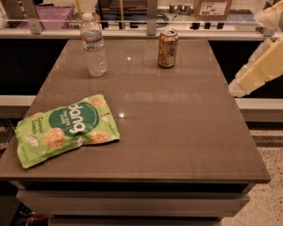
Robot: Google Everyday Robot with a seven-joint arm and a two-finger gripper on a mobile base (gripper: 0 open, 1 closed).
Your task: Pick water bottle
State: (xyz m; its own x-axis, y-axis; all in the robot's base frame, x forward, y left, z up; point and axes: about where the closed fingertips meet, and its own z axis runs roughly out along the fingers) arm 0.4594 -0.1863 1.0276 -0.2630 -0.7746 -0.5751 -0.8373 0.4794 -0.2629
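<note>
Green bag [66, 128] reads "dang" | water bottle [93, 45] far-left | gripper [240, 84] right edge

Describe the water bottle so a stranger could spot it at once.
On the brown table, with the gripper beyond its right edge, look to the far left corner. The bottle stands there upright: clear, ribbed, white-capped, taller than the gold can to its right.

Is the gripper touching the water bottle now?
Apart. The camera view shows the gripper beyond the table's right edge and the water bottle standing at its far left; the drink can and wide tabletop lie between them.
</note>
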